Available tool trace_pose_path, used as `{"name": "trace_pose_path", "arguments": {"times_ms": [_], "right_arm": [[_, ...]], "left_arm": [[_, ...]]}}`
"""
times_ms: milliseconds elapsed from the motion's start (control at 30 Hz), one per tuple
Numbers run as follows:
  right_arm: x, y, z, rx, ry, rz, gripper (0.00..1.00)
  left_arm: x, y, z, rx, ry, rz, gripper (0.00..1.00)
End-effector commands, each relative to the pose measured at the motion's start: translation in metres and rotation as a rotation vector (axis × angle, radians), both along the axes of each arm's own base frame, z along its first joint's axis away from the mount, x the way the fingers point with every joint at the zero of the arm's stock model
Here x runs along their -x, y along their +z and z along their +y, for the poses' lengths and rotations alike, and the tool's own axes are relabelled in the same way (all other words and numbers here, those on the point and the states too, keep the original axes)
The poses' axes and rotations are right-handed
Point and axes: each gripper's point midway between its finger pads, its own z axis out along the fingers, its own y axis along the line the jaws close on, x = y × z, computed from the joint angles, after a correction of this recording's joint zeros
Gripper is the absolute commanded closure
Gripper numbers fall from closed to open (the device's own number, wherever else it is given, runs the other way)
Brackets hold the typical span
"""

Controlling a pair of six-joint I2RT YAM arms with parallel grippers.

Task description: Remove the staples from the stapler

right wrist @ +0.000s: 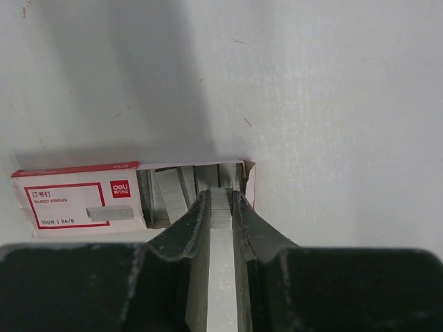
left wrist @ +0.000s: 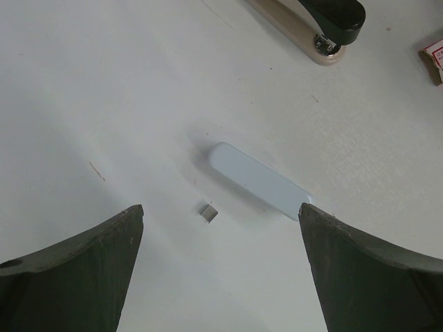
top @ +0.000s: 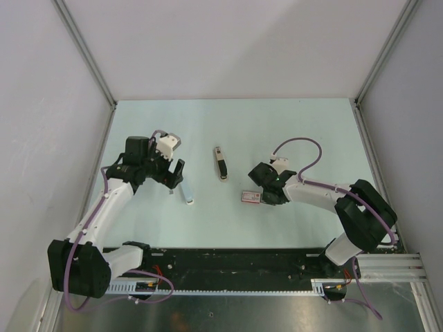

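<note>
Black L gripper spread wide, gripping nothing. Pale-blue stapler lies flat btwn its fingers, staples just beside stapler's long edge, open tabletop beyond. R gripper clamps staple strip at box mouth.

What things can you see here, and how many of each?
stapler: one, pale blue, on the table ahead of the left gripper.
staples: one tiny piece, grey, beside the stapler.
second stapler: one, black and tan, middle of the table.
staple box: one, red and white, open, by the right gripper.
staple strips: several, grey, one in the right gripper, the others in and on the box.
table: one, pale.
left gripper: one, black, open.
right gripper: one, black, shut on a staple strip.
</note>
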Motion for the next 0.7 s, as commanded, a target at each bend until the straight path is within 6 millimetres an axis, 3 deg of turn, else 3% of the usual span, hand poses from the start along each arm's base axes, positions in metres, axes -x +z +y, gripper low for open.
{"name": "trace_pose_path", "arguments": {"times_ms": [0,200,467,667], "right_arm": [[-0.004,0.0,0.0,0.0,-0.003,-0.015,0.82],[-0.005,0.0,0.001,-0.005,0.0,-0.017,0.72],[-0.005,0.001,0.003,-0.018,0.005,-0.017,0.66],[-0.008,0.023,0.013,-0.094,0.026,-0.06,0.67]], "left_arm": [[0.0,0.007,-0.004,0.006,-0.02,-0.02,0.01],[0.002,0.008,-0.005,0.011,-0.026,-0.02,0.01],[0.003,0.006,-0.005,0.009,-0.029,-0.017,0.01],[0.005,0.005,-0.008,0.016,-0.035,-0.013,0.01]]}}
